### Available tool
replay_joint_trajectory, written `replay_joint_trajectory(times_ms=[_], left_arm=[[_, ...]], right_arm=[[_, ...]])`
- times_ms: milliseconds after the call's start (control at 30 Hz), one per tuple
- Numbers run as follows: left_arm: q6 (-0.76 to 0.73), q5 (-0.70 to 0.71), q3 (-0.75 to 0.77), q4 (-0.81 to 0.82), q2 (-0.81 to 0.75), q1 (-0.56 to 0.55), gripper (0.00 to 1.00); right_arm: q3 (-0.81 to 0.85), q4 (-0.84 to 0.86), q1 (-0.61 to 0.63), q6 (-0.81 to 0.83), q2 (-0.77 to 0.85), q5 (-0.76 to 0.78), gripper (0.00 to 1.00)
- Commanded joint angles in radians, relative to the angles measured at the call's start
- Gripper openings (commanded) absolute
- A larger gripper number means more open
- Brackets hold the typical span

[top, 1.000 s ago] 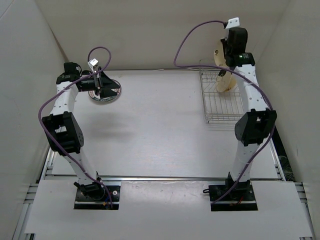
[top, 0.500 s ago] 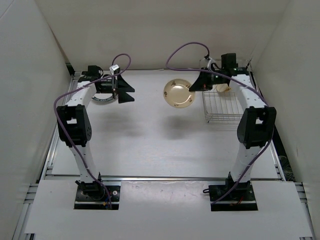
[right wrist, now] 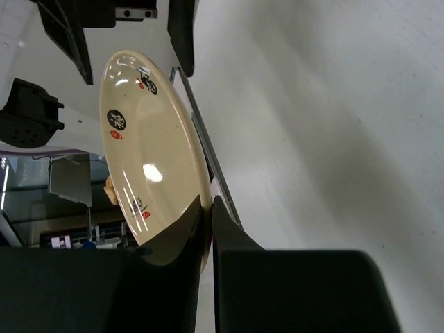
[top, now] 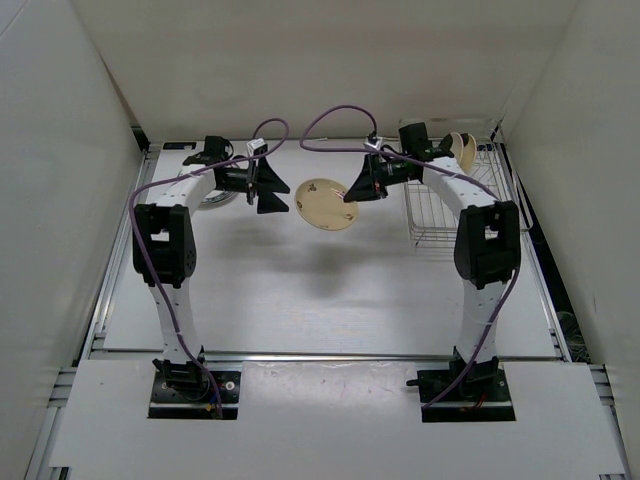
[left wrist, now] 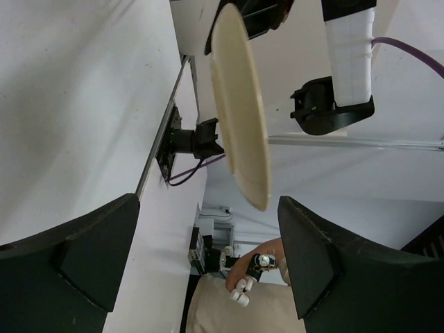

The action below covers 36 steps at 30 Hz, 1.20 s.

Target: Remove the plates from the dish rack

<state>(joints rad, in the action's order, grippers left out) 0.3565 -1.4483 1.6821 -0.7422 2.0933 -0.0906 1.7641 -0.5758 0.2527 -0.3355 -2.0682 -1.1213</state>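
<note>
The right gripper [top: 351,197] pinched shut on the rim of a cream plate [top: 325,204], holding it roughly level in the air. The left gripper [top: 276,190] had its jaws wide, and the plate's other rim was just in front of the gap. A second plate [top: 466,152] leaned in the dish rack [top: 440,216], behind the right jaws.

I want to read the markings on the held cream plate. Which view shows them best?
Right wrist: the cream plate faces the camera, its dark and red marks clear. Top external shows the plate whole but small; left wrist sees the plate nearly edge-on.
</note>
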Motion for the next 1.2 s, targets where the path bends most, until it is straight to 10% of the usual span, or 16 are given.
replay_joint_trajectory(times_ms=[0,800,1167], left_arm=[[-0.005,-0.03,0.041,0.03,-0.021,0.006,0.9],[-0.005,0.008,0.031,0.04,-0.012,-0.044,0.73],[-0.014,0.031,0.031,0.049,-0.012,-0.054,0.24]], right_arm=[[0.05,0.044,-0.001,-0.023,-0.021,-0.026,0.0],[0.144,0.044,0.068,-0.043,-0.069,0.195,0.0],[0.153,0.044,0.077,-0.034,-0.078,0.219,0.04]])
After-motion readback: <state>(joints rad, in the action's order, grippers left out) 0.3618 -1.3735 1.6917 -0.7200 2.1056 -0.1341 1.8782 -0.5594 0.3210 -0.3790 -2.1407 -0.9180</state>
